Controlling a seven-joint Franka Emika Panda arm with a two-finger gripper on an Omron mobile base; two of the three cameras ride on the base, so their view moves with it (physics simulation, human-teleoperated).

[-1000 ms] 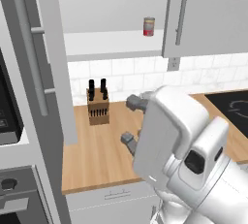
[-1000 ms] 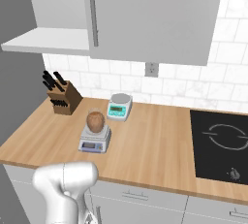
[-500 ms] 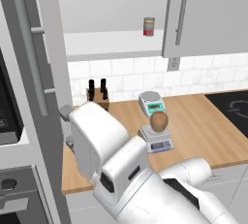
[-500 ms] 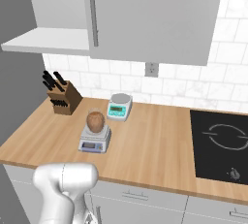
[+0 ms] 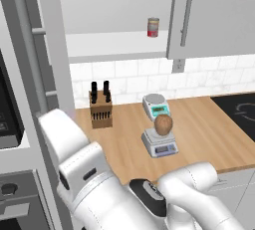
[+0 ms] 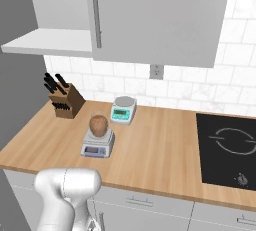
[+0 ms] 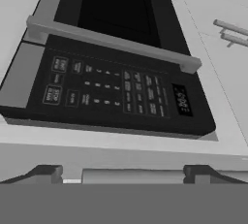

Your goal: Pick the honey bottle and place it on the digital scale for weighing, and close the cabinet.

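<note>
The amber honey bottle (image 5: pixel 163 124) (image 6: pixel 98 124) stands upright on the square platform of the light-grey digital scale (image 5: pixel 162 146) (image 6: pixel 96 147), mid-counter. The wall cabinet (image 5: pixel 214 15) (image 6: pixel 155 17) has its right door shut. Its left half is open and shows the white inner shelf (image 5: pixel 112 45) (image 6: pixel 47 42). My arm is folded low at the front left, far from the scale. In the hand view my gripper (image 7: pixel 123 175) is open with nothing between its fingertips, facing a black microwave control panel (image 7: pixel 116 92).
A red-labelled can (image 5: pixel 153 27) sits on the shelf. A white scale with a teal panel (image 5: pixel 156 105) (image 6: pixel 123 110) and a knife block (image 5: pixel 101 108) (image 6: pixel 64 100) stand behind the bottle. A black cooktop (image 6: pixel 230 147) lies right. A grey panel with a long bar handle (image 5: pixel 30 59) juts out left.
My arm has swung from the right of the left base view down to the lower left, uncovering the bottle on the scale. The bottle, scales and cabinet have not moved.
</note>
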